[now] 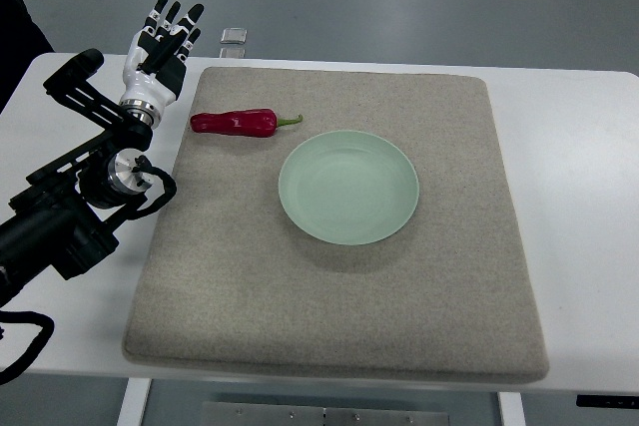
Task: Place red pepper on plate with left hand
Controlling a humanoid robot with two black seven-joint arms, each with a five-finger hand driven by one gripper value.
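I see the left hand (pixel 160 47) in the upper left of the frame, fingers spread and holding nothing, off the grey mat (pixel 399 316). The red pepper (pixel 238 124) lies on the mat just right of that hand's wrist, near the upper-left rim of the pale green plate (pixel 348 188) but apart from it.

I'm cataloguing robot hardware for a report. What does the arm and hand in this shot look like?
Only the left arm shows: black angular links and brackets, a round silver joint, and a black cable looping beside it. A silver wrist collar joins it to the left hand, which has a white shell with black finger segments and small white markings near the fingertips.
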